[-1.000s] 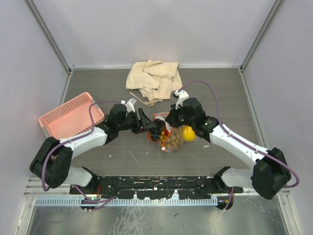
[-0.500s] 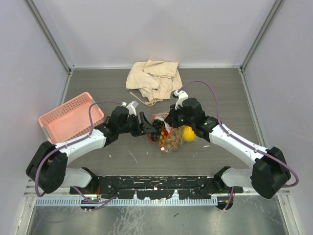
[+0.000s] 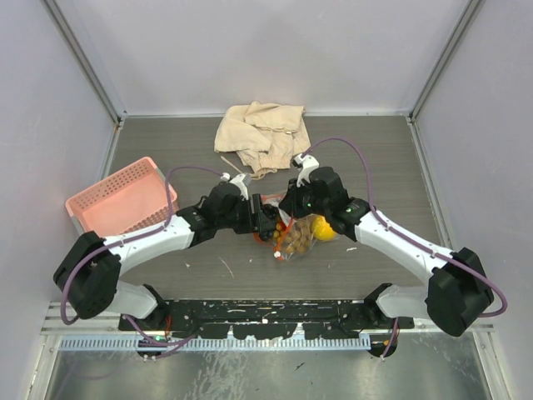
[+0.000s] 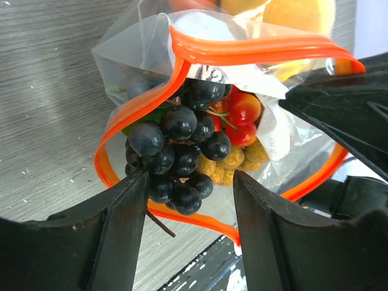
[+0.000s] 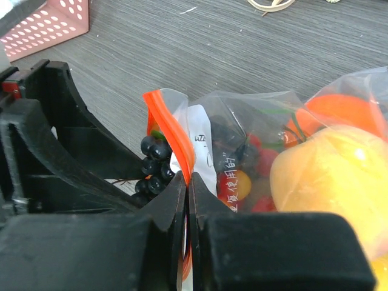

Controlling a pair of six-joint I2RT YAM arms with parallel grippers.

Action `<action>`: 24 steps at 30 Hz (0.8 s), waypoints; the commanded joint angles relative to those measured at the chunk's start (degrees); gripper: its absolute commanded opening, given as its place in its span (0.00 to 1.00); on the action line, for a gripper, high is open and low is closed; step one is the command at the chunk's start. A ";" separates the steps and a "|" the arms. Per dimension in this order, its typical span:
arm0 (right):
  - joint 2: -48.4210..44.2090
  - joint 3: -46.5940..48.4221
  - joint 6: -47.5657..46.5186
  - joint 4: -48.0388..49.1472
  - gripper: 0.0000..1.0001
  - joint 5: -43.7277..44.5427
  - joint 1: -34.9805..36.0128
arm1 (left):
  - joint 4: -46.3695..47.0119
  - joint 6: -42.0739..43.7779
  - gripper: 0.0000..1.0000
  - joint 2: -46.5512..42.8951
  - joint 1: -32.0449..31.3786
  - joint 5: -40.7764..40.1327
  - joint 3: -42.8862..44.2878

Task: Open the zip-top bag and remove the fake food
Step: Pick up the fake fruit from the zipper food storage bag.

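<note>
**Right gripper pinches the zip edge, left gripper stands apart at the bag mouth**

The right gripper (image 5: 187, 182) has its fingers pressed together on the orange-red zip strip (image 5: 173, 130) of the zip-top bag (image 4: 133, 48), holding one lip of the mouth. Just beside that pinch a white label (image 5: 199, 142) lies inside the plastic. It carries dark print, and a row of Chinese-style characters runs down the clear film next to it. Both are too small and too tilted to read with certainty.

The left gripper (image 4: 190, 188) has its jaws apart, one finger on each side of the dark purple grapes (image 4: 179, 151) that bulge out of the mouth. A gap shows between the right-hand finger and the fruit.

The bag is thin clear plastic, crumpled, and its zip strip is parted into a wide loop. It lies at the middle of the table (image 3: 375, 150), between the two grippers. Behind the grapes sit small red-orange fruits (image 4: 242, 115) and a tan-brown berry cluster (image 4: 233, 160). Deeper in are a yellow lemon (image 5: 327, 176) and an orange round fruit (image 5: 339, 109).

A beige cloth (image 3: 260, 133) lies bunched at the far side of the table, apart from the bag. A pink mesh basket (image 3: 121, 200) sits at the left edge, well apart. The two arms close in on the bag from either side.
</note>
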 commanded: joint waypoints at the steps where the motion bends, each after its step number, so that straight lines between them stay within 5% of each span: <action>1: -0.24 0.55 1.01 4.35 0.09 -0.55 0.64 | -3.33 2.83 0.58 2.02 -1.64 -6.66 3.85; 19: -0.15 -0.54 1.76 5.26 0.09 -1.17 1.45 | -4.45 2.51 0.52 8.53 -6.12 -13.79 7.12; 24: -0.65 -0.90 1.63 5.01 0.10 -1.10 1.48 | -3.75 2.73 0.30 9.43 -6.17 -14.76 7.23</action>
